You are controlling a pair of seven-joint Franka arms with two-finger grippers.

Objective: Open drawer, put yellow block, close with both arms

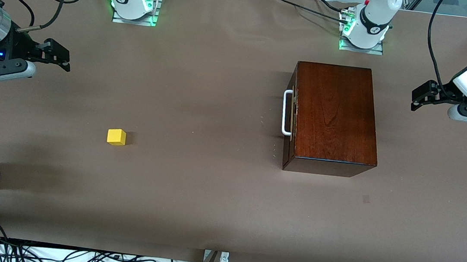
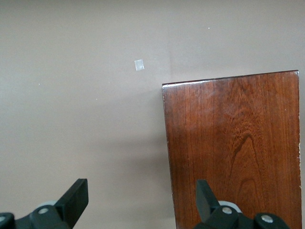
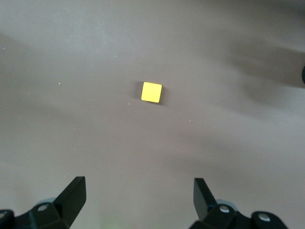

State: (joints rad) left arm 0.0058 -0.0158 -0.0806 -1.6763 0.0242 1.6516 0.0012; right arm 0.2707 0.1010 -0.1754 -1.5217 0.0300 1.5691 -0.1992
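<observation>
Front view: no step is begun; the drawer (image 1: 291, 113) is fully shut in its box (image 1: 335, 115) at my left arm's end of the desk (image 1: 193, 187). My left end effector (image 1: 418, 96) and right end effector (image 1: 62, 59) hover released. Next: pull the white handle (image 1: 286, 112). The yellow block (image 1: 116, 137), a small bright cube, lies well apart toward my right arm's end.

A brown tabletop (image 1: 209, 198) carries a glossy mahogany box (image 1: 335, 115), its drawer (image 1: 290, 115) pushed fully in, the white bar handle (image 1: 285, 112) facing the right arm's end of the tabletop. The yellow block (image 1: 116, 137) lies well apart from the box toward the right arm's end, slightly nearer the front camera. A small pale tape mark (image 1: 366, 199) lies near the box, nearer the front camera.
</observation>
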